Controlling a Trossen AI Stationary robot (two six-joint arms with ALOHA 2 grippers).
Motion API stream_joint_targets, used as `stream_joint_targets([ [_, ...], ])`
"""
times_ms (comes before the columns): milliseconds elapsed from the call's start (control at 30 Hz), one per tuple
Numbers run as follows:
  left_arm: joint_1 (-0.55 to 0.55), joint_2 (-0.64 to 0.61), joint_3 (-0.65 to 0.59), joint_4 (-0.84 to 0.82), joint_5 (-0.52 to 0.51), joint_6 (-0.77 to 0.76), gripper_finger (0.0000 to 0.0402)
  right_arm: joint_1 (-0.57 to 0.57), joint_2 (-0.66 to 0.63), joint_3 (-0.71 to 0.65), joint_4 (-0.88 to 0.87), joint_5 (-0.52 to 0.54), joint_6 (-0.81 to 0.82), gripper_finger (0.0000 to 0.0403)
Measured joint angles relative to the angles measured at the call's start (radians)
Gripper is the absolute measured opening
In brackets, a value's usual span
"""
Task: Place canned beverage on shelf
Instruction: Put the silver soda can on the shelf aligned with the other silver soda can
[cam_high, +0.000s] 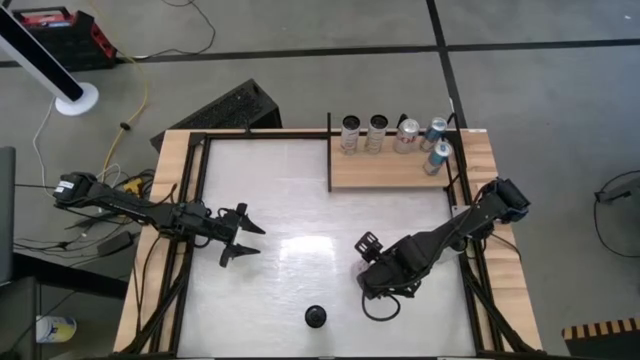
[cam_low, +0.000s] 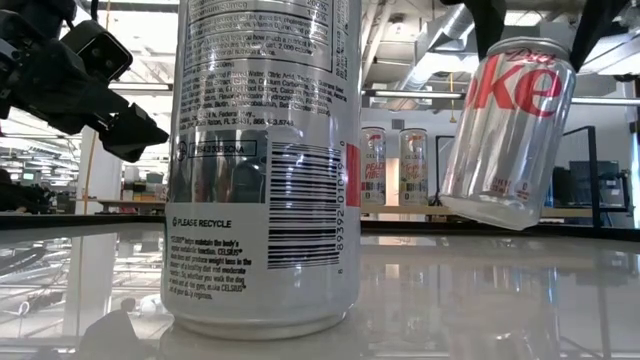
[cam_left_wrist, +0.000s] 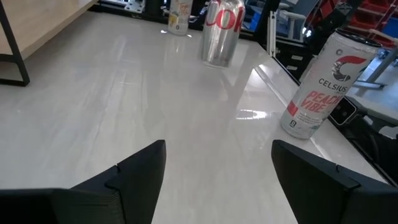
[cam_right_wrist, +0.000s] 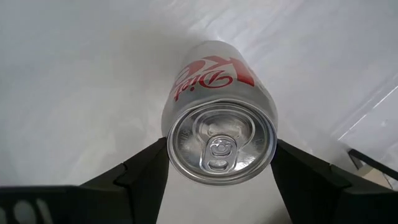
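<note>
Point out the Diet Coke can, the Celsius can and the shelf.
Diet Coke can (cam_right_wrist: 222, 144): right wrist view, on its top lid.
Celsius can (cam_left_wrist: 319, 87): left wrist view, on its printed side.
Shelf (cam_high: 385, 170): high view, on the bare wood in front of the cans.

The tall Celsius can (cam_low: 262, 165) is cut off above, and the shelf cans' (cam_low: 398, 167) labels seem unreadable.
</note>
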Motion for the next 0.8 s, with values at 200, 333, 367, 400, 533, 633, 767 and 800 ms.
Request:
stream_joint_targets([
  [200,0.0,0.0,0.0,0.0,0.002,0.0,0.0277,0.0,0.0,0.0,0.002,0.0,0.009,0.0287],
  [333,0.0,0.0,0.0,0.0,0.002,0.0,0.0277,0.0,0.0,0.0,0.021,0.0,0.016,0.0288],
  [367,0.0,0.0,0.0,0.0,0.002,0.0,0.0277,0.0,0.0,0.0,0.025,0.0,0.016,0.029],
  [400,0.0,0.0,0.0,0.0,0.002,0.0,0.0277,0.0,0.0,0.0,0.029,0.002,0.016,0.0295],
  [533,0.0,0.0,0.0,0.0,0.01,0.0,0.0277,0.001,-0.002,0.001,0.047,0.039,0.02,0.0328],
  [633,0.0,0.0,0.0,0.0,0.011,0.0,0.0277,0.001,-0.003,0.001,0.046,0.044,0.037,0.0354],
  [767,0.0,0.0,0.0,0.0,0.011,0.002,0.0277,-0.002,-0.003,0.001,0.046,0.034,0.074,0.0372],
  [800,0.0,0.0,0.0,0.001,0.011,0.002,0.0277,-0.002,-0.003,0.001,0.045,0.034,0.078,0.0373],
])
